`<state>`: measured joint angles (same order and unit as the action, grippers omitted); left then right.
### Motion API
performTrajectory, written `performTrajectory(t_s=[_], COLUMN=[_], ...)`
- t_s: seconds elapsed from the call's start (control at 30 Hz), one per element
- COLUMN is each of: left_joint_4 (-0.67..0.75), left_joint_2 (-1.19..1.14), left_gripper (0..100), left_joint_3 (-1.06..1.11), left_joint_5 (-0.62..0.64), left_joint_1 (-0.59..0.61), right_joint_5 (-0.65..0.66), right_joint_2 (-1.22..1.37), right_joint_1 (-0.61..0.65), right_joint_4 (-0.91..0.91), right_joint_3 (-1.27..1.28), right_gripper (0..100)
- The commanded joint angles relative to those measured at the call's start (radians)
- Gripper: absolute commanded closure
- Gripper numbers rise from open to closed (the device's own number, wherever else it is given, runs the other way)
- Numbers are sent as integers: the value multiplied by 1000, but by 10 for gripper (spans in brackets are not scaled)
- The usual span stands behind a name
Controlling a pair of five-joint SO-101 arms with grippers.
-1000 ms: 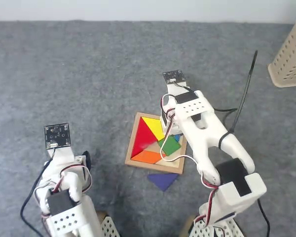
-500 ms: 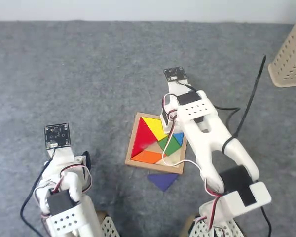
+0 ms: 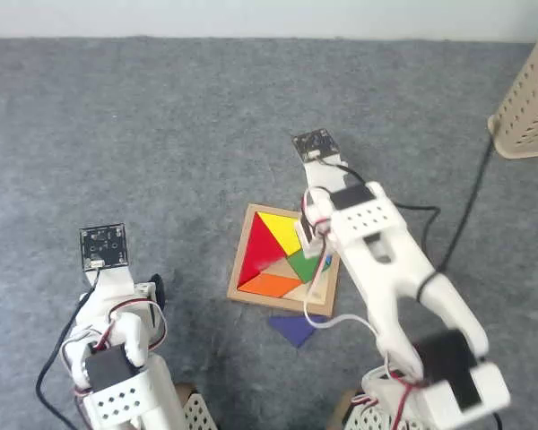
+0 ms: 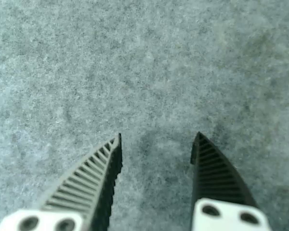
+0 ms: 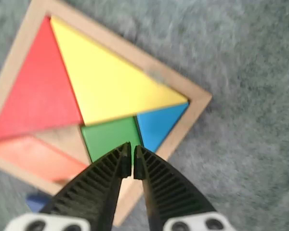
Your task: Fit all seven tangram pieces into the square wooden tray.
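Note:
The square wooden tray lies mid-table, holding a yellow triangle, a red triangle, an orange piece, a green square and a blue triangle. Bare wood shows between red, green and orange. My right gripper is shut with nothing in it, its tips just over the green square's edge next to the blue triangle; it also shows from above. A purple triangle lies on the carpet in front of the tray. My left gripper stands open over bare carpet at the front left.
Grey carpet covers the table. A beige slatted basket stands at the far right edge. The right arm's body hangs over the tray's right side.
The green square was tilted over the tray's right part and now lies flat and lined up beside the blue triangle. The right arm drew back slightly. The left arm stayed put.

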<state>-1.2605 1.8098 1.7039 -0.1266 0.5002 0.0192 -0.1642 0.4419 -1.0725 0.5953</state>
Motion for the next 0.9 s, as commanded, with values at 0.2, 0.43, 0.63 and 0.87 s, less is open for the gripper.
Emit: performTrajectory(t_s=[0.2,0.43,0.63,0.87], left_joint_4=[-3,-3,-3,-3], left_joint_2=[12,12,12,12], left_gripper=[775,775,775,775], left_joint_3=[-19,-19,-19,-19], left_joint_5=[9,9,9,9], left_joint_1=[0,0,0,0], right_joint_5=[262,58,-11,-12], right_joint_2=[-229,-70,36,64], right_joint_1=[82,68,28,22], right_joint_4=[-10,91,94,101], right_joint_3=[221,209,147,141], right_gripper=[991,988,987,987])
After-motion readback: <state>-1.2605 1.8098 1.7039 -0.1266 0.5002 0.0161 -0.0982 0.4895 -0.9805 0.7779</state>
